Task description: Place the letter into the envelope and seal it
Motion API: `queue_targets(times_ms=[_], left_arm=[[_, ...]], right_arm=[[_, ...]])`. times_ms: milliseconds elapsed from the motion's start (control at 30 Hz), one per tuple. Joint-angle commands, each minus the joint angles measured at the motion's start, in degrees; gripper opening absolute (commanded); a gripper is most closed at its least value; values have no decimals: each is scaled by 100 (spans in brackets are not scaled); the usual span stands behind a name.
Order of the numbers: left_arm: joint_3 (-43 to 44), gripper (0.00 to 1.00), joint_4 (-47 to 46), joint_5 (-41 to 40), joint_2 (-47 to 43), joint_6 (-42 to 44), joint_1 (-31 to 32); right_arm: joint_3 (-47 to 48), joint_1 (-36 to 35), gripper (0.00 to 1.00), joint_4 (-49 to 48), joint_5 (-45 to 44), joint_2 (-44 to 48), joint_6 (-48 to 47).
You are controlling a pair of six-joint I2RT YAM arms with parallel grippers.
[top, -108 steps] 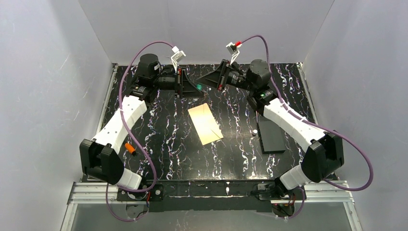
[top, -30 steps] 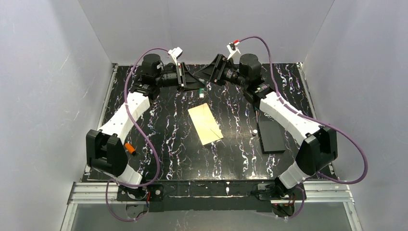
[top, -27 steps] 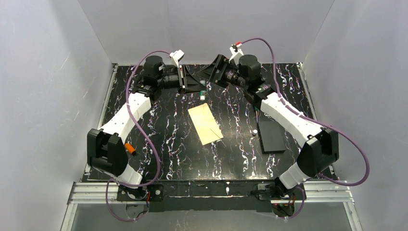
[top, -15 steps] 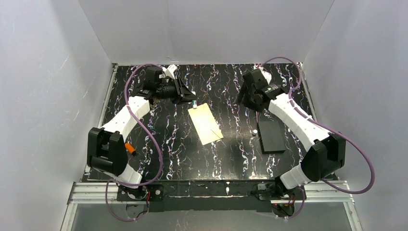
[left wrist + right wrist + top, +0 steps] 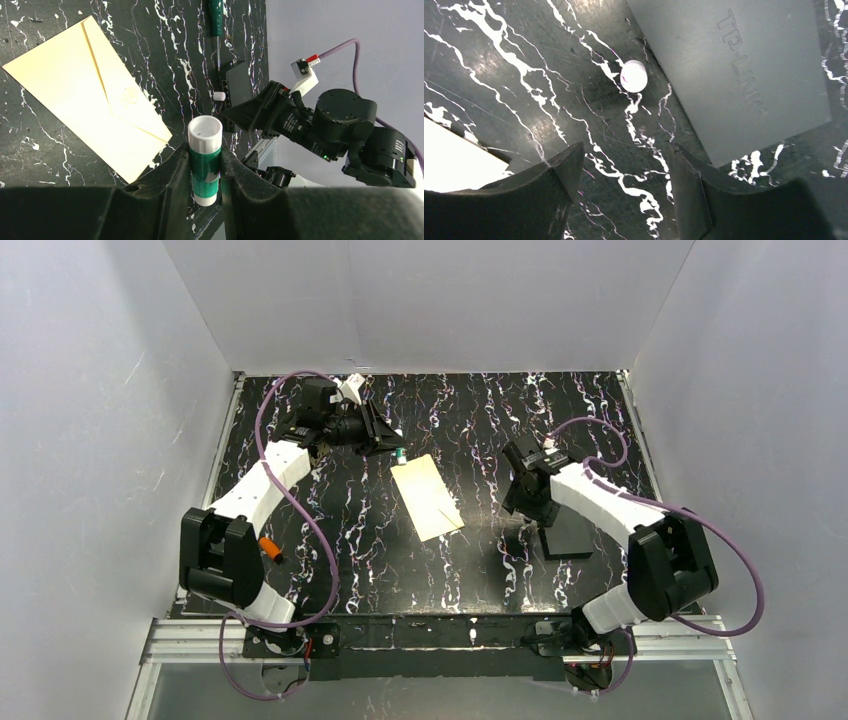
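The cream paper envelope is lying flat, pointed flap folded down, bare marbled table showing round every edge. Just off its far corner your left gripper is clamping a smooth green glue stick. Right of it, your right gripper is hanging with jaws spread, gripping nothing, near a round white cap and a matte black box.

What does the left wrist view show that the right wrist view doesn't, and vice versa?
Left wrist only: the left end effector shut on an uncapped glue stick, the envelope with its flap folded down, the right arm. Right wrist only: TP-LINK lettering on the grey box. Both: the right end effector, the white cap beside that box, and envelope paper.
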State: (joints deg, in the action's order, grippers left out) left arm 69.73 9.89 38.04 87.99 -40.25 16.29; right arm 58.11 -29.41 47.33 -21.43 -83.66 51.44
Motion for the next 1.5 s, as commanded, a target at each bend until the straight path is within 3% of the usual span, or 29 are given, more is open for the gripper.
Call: queue_targets(times_ms=[0, 167, 467, 633, 967, 1033, 1167, 1467], left_arm=[[-30, 0, 35, 25, -212, 76, 3], [-56, 0, 27, 45, -211, 79, 0], [-57, 0, 0, 78, -176, 74, -35], [-71, 0, -22, 97, -176, 55, -54], [-87, 0, -35, 115, -216, 44, -109], [-87, 0, -40, 114, -224, 35, -118], [-122, 0, -59, 118, -234, 30, -132], [-163, 0, -148, 146, -229, -34, -148]], right_arm=[[-137, 4, 70, -815, -170, -120, 639], [-35, 162, 67, -931, -443, -458, 674], [-127, 438, 63, -1136, -189, -710, 648], [-73, 538, 54, -1169, -123, -920, 611], [-74, 602, 47, -1107, -159, -1053, 579], [-38, 603, 50, -1030, -167, -1092, 575], [49, 603, 66, -1065, -204, -998, 419], [278, 603, 65, -972, -141, -677, 273]])
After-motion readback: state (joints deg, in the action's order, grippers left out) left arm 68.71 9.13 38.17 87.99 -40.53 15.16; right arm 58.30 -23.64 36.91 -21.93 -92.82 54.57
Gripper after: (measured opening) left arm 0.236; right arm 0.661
